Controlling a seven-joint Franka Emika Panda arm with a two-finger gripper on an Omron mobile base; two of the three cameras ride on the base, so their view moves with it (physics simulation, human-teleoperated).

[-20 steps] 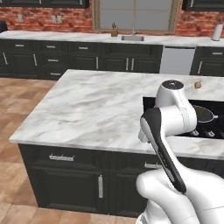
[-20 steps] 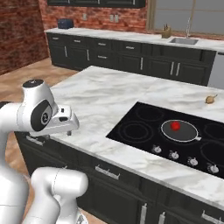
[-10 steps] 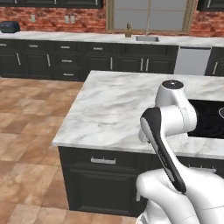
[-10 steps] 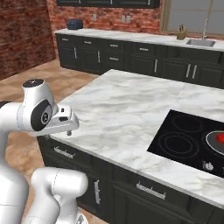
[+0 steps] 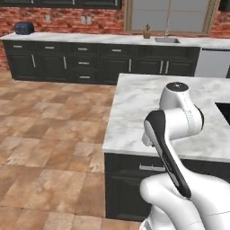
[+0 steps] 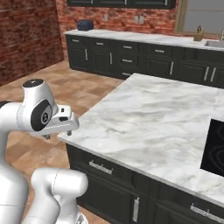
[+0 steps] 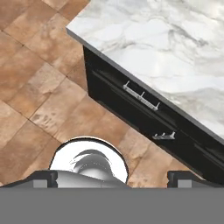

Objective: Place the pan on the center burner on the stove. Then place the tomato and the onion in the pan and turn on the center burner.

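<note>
Stove in the marble island, at the right edge of view; pincer wide open, empty, over the floor.

My view of a home kitchen, marble island counter, dark cabinets, brick wall, sink, cooktop

Three cameras on me: two on my base, one on my hand.

My left base camera looks forward over my arm at the marble worktop corner, tiled floor and far cabinets. My right one sees the same worktop from the other side, with the stove edge. My hand camera faces steeply down, near that worktop's corner and the drawers below.
</note>
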